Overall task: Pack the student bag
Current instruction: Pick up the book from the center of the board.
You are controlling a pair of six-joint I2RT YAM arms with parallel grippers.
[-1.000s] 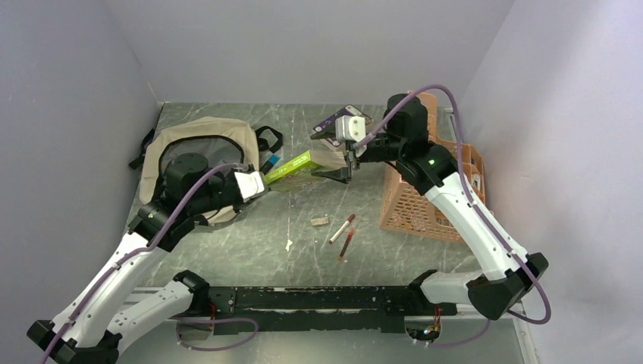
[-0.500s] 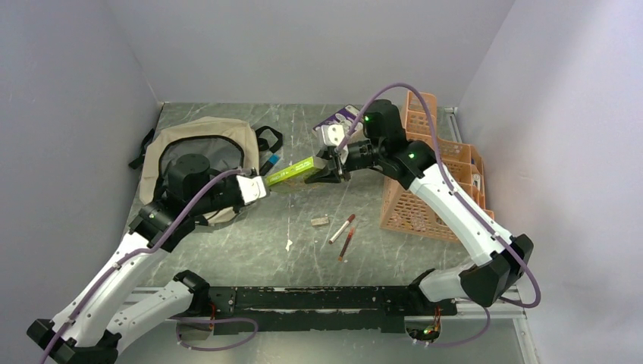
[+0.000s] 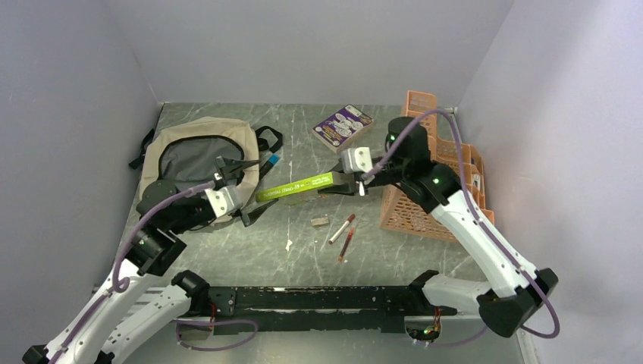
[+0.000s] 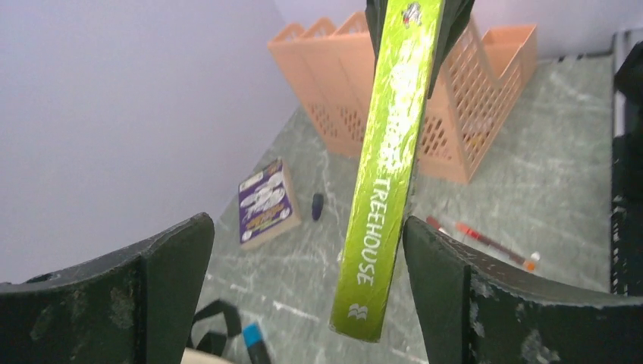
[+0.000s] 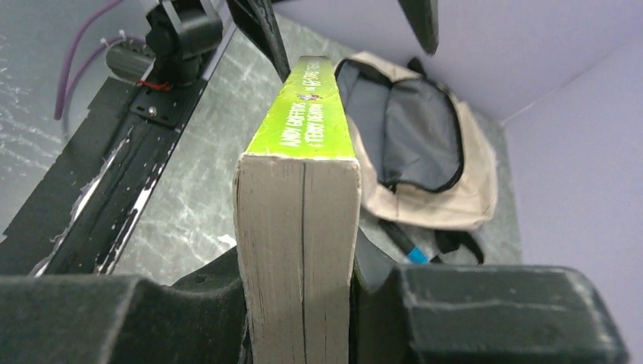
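The student bag (image 3: 199, 148) lies at the back left, beige, zipped open with its grey lining showing; the right wrist view shows the bag (image 5: 425, 144) past the book. A green paperback (image 3: 299, 187) hangs above the table, held at its right end by my right gripper (image 3: 346, 182), which is shut on the covers. My left gripper (image 3: 252, 188) stands open, its fingers on either side of the book's free end. In the left wrist view the green spine (image 4: 387, 167) sits nearer the right finger (image 4: 485, 296) and touches neither.
A purple book (image 3: 343, 126) lies at the back. The orange perforated organizer (image 3: 425, 193) stands at the right, under my right arm. Two red pens (image 3: 343, 227), a small eraser (image 3: 319, 221) and a white scrap (image 3: 289, 244) lie mid-table. A blue-capped marker (image 3: 268, 161) rests by the bag straps.
My right gripper closed on the book's right end. My left gripper then let go of the left end, opened wide and drew back. The book now hangs from the right gripper alone.
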